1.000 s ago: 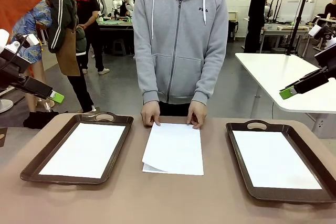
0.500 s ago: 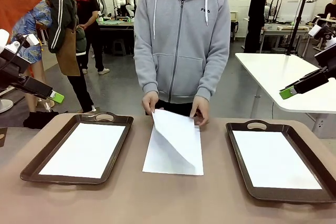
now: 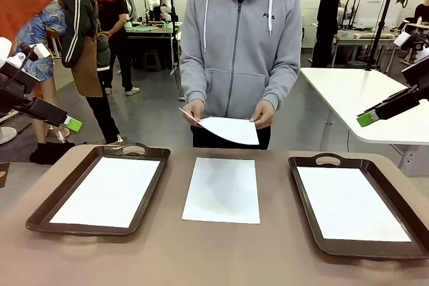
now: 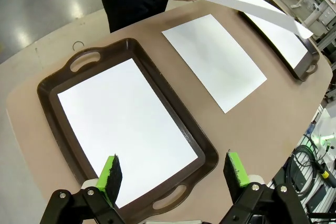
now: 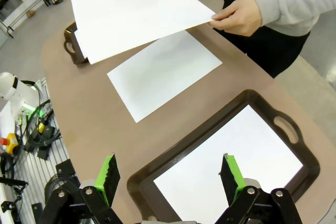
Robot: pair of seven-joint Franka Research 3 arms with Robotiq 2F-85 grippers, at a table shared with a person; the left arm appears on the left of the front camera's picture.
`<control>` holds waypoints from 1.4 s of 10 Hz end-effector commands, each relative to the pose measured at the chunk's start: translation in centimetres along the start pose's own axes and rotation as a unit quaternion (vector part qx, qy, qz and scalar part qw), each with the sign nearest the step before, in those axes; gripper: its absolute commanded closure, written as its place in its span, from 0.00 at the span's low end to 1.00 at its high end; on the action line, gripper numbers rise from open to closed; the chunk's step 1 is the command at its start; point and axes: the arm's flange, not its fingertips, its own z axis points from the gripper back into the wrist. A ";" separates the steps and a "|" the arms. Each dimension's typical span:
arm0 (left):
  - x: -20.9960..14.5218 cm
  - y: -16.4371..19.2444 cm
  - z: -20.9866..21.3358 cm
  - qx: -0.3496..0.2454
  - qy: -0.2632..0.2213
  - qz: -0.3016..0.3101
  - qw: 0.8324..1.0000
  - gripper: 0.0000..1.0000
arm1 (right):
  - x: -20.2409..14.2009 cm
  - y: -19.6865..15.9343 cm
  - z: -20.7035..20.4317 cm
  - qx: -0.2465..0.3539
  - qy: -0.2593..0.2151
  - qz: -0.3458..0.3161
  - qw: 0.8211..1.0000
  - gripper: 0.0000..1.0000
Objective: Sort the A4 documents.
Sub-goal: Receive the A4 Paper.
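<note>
One A4 document [image 3: 221,190] lies flat on the brown tabletop between two dark brown trays. The person at the far side holds another sheet [image 3: 231,130] in both hands above the table's far edge. A white sheet [image 3: 107,191] lies in the left tray [image 3: 40,216], and one [image 3: 352,203] lies in the right tray [image 3: 315,239]. My left gripper [image 3: 70,124] hangs open, high off the left edge; in its wrist view [image 4: 172,166] it hovers over the left tray's sheet [image 4: 126,129]. My right gripper [image 3: 367,118] is open, high at the right, above the right tray [image 5: 157,174].
The tabletop [image 3: 201,252] is bare in front of the trays. A white table [image 3: 362,95] stands behind at the right. Other people stand in the room at the back left. Cables and a rack [image 5: 37,140] sit below the table's edge.
The person has lifted the top sheet off the middle pile and now holds it at waist height with both hands. Neither arm has moved.
</note>
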 end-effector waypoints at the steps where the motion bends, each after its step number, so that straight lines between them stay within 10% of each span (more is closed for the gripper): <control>1: -0.2 0.0 -0.2 0.004 -0.002 0.000 1.000 0.00 | 0.1 0.0 -0.2 0.004 -0.002 0.001 1.000 0.00; 14: -0.2 0.0 -0.2 0.004 -0.002 0.000 1.000 0.00 | 0.1 0.0 -0.2 0.004 -0.002 0.001 1.000 0.00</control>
